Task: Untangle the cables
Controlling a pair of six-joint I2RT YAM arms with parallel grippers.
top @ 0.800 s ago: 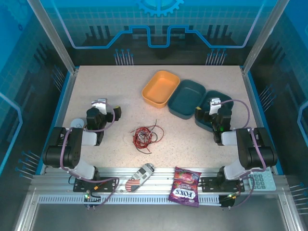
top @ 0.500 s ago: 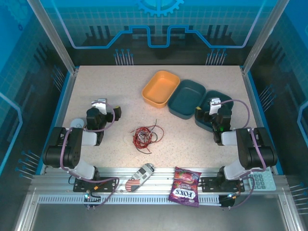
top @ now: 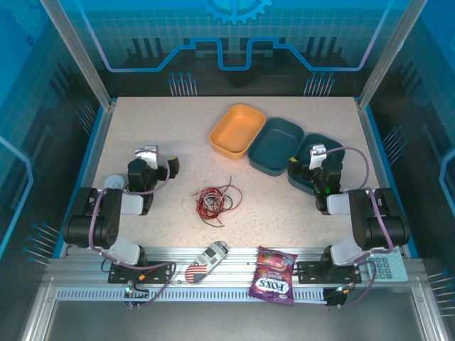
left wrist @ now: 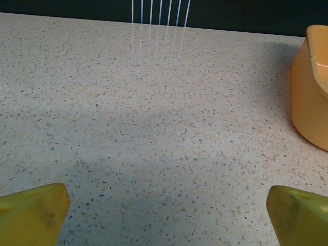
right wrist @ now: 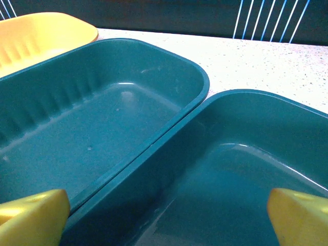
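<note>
One orange bin (top: 237,130), two teal bins (top: 276,145) centre-right; one cable tangle (top: 215,199), perhaps three strands; one candy bag (top: 273,275); one calculator (top: 384,266).

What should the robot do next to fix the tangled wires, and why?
Probably move the left pincer over to the cables. They lie in one tangled pile on the table, untouched. It and the right pincer are open and empty, and the left is nearer.

The cables (top: 215,199) lie on the table (top: 142,128), before the trays (top: 276,145).
</note>
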